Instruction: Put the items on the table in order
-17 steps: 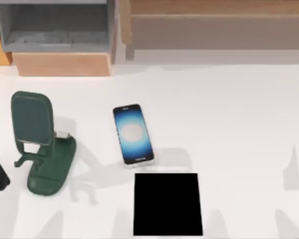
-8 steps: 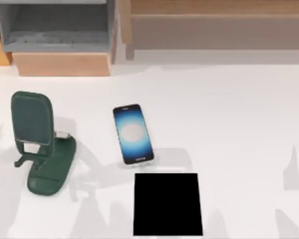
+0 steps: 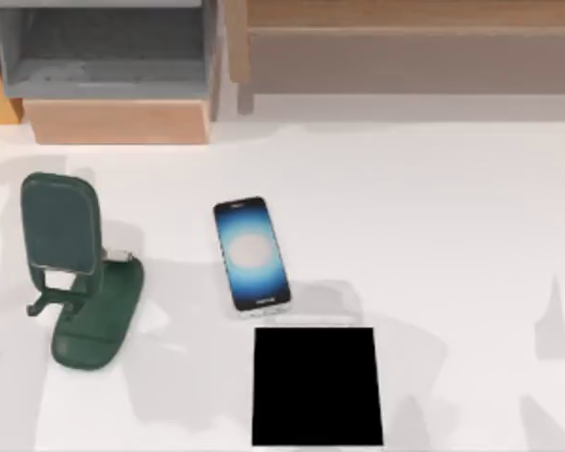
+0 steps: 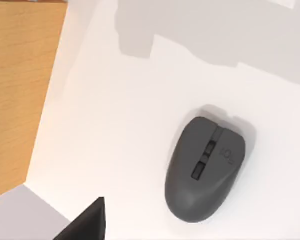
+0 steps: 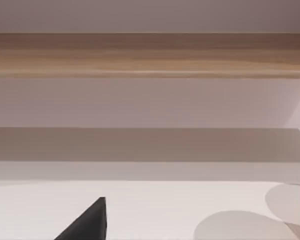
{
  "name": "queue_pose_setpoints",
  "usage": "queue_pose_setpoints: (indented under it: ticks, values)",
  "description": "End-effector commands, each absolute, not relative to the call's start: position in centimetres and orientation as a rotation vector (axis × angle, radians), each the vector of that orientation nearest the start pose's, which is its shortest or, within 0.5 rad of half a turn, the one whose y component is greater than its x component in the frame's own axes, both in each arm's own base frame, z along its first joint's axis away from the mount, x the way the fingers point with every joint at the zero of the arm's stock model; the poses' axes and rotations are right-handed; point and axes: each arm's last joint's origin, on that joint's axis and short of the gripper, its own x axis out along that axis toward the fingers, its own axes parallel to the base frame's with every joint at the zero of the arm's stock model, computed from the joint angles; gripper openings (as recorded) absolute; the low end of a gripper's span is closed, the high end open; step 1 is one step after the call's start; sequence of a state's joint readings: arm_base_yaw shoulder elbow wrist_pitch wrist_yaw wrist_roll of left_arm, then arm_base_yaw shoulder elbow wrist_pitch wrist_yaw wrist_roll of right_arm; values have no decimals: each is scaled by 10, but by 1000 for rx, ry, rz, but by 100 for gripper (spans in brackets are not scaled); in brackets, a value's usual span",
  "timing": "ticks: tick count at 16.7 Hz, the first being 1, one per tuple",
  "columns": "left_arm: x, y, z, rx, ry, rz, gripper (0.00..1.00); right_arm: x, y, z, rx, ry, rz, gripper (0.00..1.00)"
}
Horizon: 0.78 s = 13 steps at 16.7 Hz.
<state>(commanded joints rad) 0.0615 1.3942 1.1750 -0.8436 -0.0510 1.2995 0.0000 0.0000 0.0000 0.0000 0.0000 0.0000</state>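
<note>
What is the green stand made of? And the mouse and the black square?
The green stand looks like matte plastic, judging by its moulded, rounded shape, though painted metal is possible. The mouse looks like matte dark-grey plastic: a smooth shell with seams and no shine. The black square is flat, thin and without glare, perhaps rubber or fabric. I can't tell which.

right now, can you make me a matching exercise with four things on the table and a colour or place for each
Things:
1. phone
2. stand
3. pad
4. mouse

Descriptions:
A. dark grey, oval, lying on bare white table
B. flat black square, at the top view's near edge
C. dark green, at the table's left
D. screen glowing blue-white, lying flat between stand and pad

Pairs: 1-D, 2-C, 3-B, 4-A
</note>
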Motion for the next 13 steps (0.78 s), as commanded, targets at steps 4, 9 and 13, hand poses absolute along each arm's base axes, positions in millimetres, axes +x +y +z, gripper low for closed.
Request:
queue_pose_setpoints:
  ticks: [4,9,13]
  values:
    - [340,50,256,1244,1124,-864,100,106,-1,160,0,0,0,100]
    - [384,97,218,1219,1211,-1080,100,106,-1,160,0,0,0,100]
    - [397,127,198,1170,1233,-1143,100,106,-1,160,0,0,0,100]
